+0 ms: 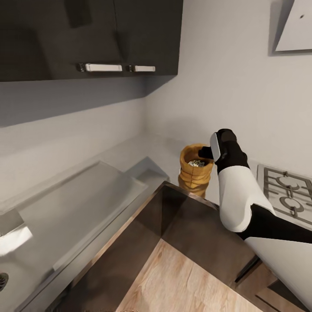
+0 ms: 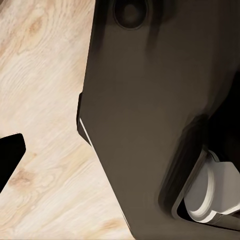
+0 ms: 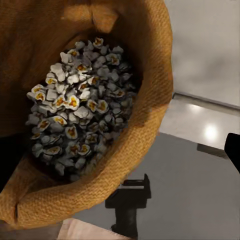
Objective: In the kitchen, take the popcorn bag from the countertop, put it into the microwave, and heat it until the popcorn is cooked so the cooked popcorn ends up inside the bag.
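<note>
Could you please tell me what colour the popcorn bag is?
Mustard-yellow, with a coarse woven look; the popcorn bag shows best in the right wrist view.

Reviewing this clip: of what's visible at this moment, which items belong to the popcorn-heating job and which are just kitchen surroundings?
Belongs to the job:
- popcorn bag, standing on the countertop in the corner
- popcorn inside the bag
- right gripper, at the bag's rim

Just surroundings:
- gas hob
- upper cabinets
- sink
- wood floor
</note>
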You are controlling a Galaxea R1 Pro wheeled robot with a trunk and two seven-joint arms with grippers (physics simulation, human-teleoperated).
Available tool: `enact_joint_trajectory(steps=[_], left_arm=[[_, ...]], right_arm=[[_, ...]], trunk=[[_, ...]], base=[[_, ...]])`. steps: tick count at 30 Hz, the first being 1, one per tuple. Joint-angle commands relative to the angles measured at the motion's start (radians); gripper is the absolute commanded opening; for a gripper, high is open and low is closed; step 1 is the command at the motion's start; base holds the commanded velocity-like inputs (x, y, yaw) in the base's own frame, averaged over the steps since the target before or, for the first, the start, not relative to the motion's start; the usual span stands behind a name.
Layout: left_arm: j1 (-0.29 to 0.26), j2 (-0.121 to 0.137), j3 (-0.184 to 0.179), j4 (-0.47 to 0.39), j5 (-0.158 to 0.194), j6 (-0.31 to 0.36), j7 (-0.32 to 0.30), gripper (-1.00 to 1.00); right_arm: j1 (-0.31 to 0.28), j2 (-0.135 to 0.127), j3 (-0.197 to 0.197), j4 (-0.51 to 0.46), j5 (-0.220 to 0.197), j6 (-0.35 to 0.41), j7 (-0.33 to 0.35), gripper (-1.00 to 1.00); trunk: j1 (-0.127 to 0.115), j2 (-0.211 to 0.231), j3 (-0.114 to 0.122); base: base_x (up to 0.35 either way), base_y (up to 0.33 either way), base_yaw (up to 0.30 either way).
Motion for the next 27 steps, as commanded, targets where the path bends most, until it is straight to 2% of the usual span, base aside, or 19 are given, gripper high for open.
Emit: enact_joint_trajectory(steps=[1,6,8,11,13,27], left_arm=[[0.000,0.000,0.001,-0.001,0.006,-0.002,0.002,1.00],[0.000,0.000,0.001,-0.001,0.006,-0.003,0.008,1.00],[0.000,0.000,0.001,-0.001,0.005,-0.004,0.010,1.00],[0.000,0.000,0.001,-0.001,0.006,-0.004,0.010,1.00],[0.000,0.000,0.001,-0.001,0.006,-0.004,0.010,1.00],[0.000,-0.002,0.001,-0.002,0.006,-0.007,0.011,1.00]], right_arm=[[-0.001,0.001,-0.005,-0.001,0.006,0.003,0.002,1.00],[-0.001,0.001,-0.005,-0.001,0.009,0.003,-0.005,1.00],[-0.001,0.001,-0.005,-0.001,0.010,0.003,-0.034,1.00],[-0.001,0.001,-0.005,-0.003,0.009,0.003,-0.128,1.00],[-0.001,0.001,-0.005,-0.003,0.008,0.003,-0.146,1.00],[0.000,0.001,-0.006,0.051,0.003,0.003,-0.154,1.00]], trunk=[[0.000,-0.001,-0.001],[0.000,-0.001,-0.001],[0.000,-0.001,-0.001],[0.000,-0.001,-0.001],[0.000,-0.001,-0.001],[0.000,-0.001,-0.001]], base=[[0.000,0.000,0.261],[0.000,0.000,0.176],[0.000,0.000,0.029],[0.000,0.000,0.007],[0.000,0.000,0.001],[0.000,0.000,0.000]])
